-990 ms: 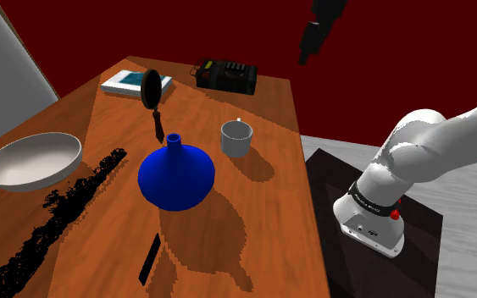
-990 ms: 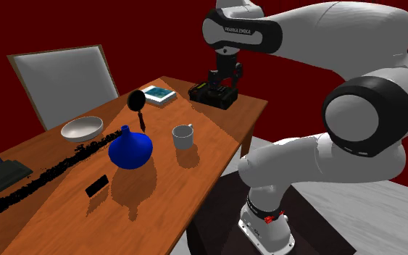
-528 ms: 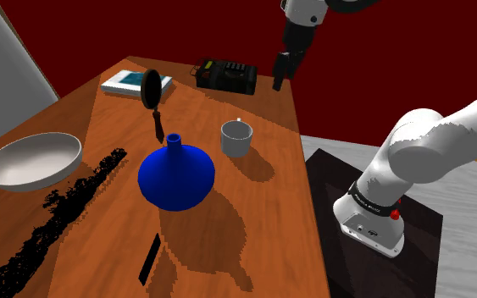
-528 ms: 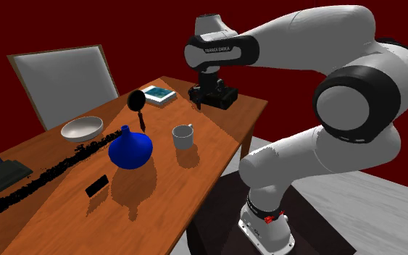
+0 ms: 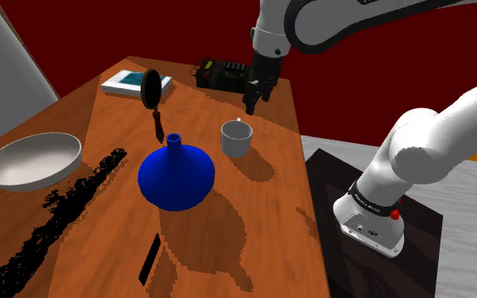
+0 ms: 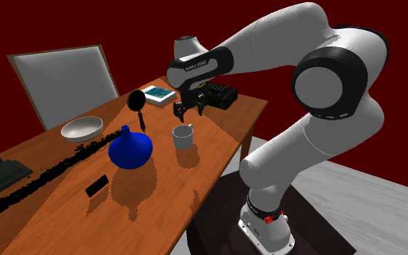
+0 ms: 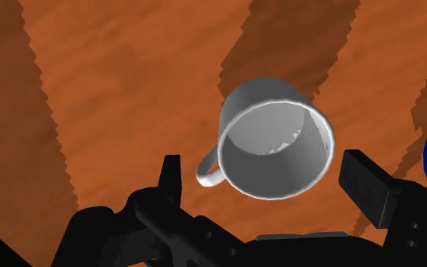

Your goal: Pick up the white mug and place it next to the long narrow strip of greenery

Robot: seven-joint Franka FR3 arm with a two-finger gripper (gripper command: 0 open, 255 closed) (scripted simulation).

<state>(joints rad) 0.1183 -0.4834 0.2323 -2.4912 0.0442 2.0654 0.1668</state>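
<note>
A brown wooden table [image 5: 270,220], with a white robot arm [image 6: 267,36] reaching over it, holds a long dark speckled strip [image 5: 58,212], a round blue vase [image 5: 175,176] and, beyond the vase from the strip, an upright white mug [image 5: 236,138], just above which black jaws hang spread wide, empty.

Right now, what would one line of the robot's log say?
stage: pre-grasp | gripper: open, over white mug, not touching | mug: upright on table | black strip: beyond blue vase from mug
</note>
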